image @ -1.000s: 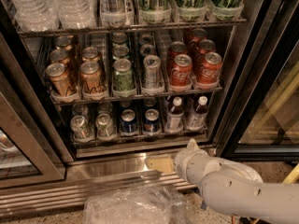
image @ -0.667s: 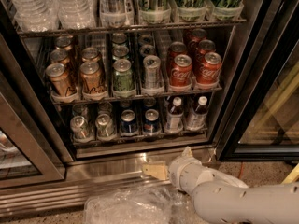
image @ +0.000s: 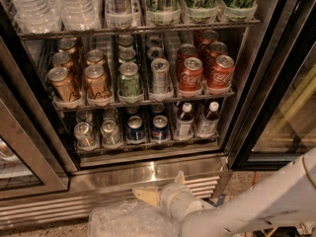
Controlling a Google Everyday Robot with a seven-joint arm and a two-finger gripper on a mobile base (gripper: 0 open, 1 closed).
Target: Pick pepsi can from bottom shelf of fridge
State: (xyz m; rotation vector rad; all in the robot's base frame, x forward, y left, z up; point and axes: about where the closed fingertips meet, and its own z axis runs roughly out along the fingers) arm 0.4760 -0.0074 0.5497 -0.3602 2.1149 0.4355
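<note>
- The fridge (image: 148,169) is standing with its door open, and its wire racks are showing rows of drinks.
- The pepsi can (image: 159,128) is standing upright at the front of the bottom shelf (image: 148,147), in a middle lane, with its silver top facing up.
- A second blue can (image: 135,128) is standing just beside it on the left, and more cans are queuing behind both.
- Two silver cans (image: 84,134) are occupying the left lanes of that shelf, while two small bottles (image: 183,120) with white caps are filling the lanes to the right of the pepsi can.
- On the rack above, red cans (image: 190,76) are sitting at the right, a green can (image: 129,79) in the middle and bronze cans (image: 63,83) at the left.
- The gripper (image: 158,184) is hovering low in front of the fridge's steel base, below the bottom shelf and well apart from the pepsi can, which is lying up and almost straight ahead of it.
- Its tan fingers (image: 145,195) are standing apart, and it is holding nothing.
- The pale arm (image: 256,204) is reaching in from the lower right.
- A crumpled clear plastic bag (image: 126,222) is lying just below the gripper, in front of the vent grille (image: 49,212).
</note>
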